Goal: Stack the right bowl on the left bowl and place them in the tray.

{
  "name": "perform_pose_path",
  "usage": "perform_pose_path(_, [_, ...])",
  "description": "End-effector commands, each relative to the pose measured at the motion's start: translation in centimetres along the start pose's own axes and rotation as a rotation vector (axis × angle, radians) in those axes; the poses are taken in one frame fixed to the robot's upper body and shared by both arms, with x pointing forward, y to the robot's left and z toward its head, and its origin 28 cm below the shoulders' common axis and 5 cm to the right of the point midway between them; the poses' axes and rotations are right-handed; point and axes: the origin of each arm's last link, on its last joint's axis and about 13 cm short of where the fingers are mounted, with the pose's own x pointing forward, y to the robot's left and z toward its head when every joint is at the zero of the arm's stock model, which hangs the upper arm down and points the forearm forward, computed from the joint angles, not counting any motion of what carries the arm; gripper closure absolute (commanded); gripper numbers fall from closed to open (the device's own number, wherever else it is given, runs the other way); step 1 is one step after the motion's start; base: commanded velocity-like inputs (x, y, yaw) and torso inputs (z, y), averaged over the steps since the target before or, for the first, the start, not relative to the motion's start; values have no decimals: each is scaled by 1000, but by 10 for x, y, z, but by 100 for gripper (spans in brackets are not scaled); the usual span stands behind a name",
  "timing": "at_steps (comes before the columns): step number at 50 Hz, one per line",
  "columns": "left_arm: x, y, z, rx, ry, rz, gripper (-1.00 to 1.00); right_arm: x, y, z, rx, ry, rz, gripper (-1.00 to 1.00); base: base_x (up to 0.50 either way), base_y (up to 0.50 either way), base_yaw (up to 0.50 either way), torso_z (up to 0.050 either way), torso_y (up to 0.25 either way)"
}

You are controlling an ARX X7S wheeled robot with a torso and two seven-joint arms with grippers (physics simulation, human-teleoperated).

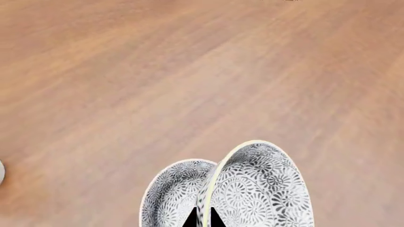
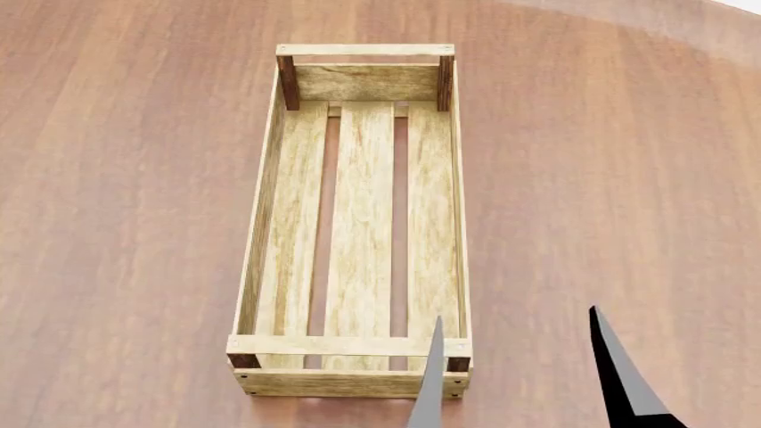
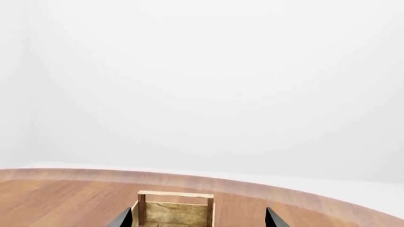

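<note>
The tray (image 2: 360, 223) lies lengthwise in the middle of the head view on the reddish wooden worktop (image 2: 119, 223), its short ends at the top and bottom of the frame; nothing sits on its three slats. At the lower right of that frame the right claw (image 2: 523, 374) stands open, two dark pointed fingers well apart. One finger (image 2: 429, 383) overlaps the tray's near right corner and the other (image 2: 618, 374) is out over bare wood beside the tray. It carries nothing. From the right wrist view the tray's end wall (image 3: 175, 208) shows low in the middle of the frame between the two finger tips, with the curved edge of the worktop and a plain white backdrop beyond.

The left wrist view looks down on the two bowls (image 1: 227, 189), grey-white with a speckled pattern, at the bottom centre of the frame. The right bowl (image 1: 259, 184) is held tilted, partly over the left bowl (image 1: 173, 189). The left claw (image 1: 203, 218) is clamped on the rim there, one dark tip either side of it.
</note>
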Motion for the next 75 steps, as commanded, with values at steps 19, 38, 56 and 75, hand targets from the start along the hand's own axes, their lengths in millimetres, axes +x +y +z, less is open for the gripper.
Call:
perform_pose_path(19, [11,19,-9,-68,-20,91,100,1,-1,0,-14,-16,-2,-100,0,0,0,0,1])
perform_pose_path(38, [15,12,-10,-42,-23,72,100,1,-1,0,-15,-14,0,-100,0,0,0,0,0])
perform_pose_path(56, [17,1,-1,-8,-66,41,-100,0,0,-3,-17,-6,4,-100,0,0,0,0,1])
perform_pose_path(75, [20,9,-5,-30,-70,65,-100,-1,0,-5,-19,2,5,-100,0,0,0,0,0])
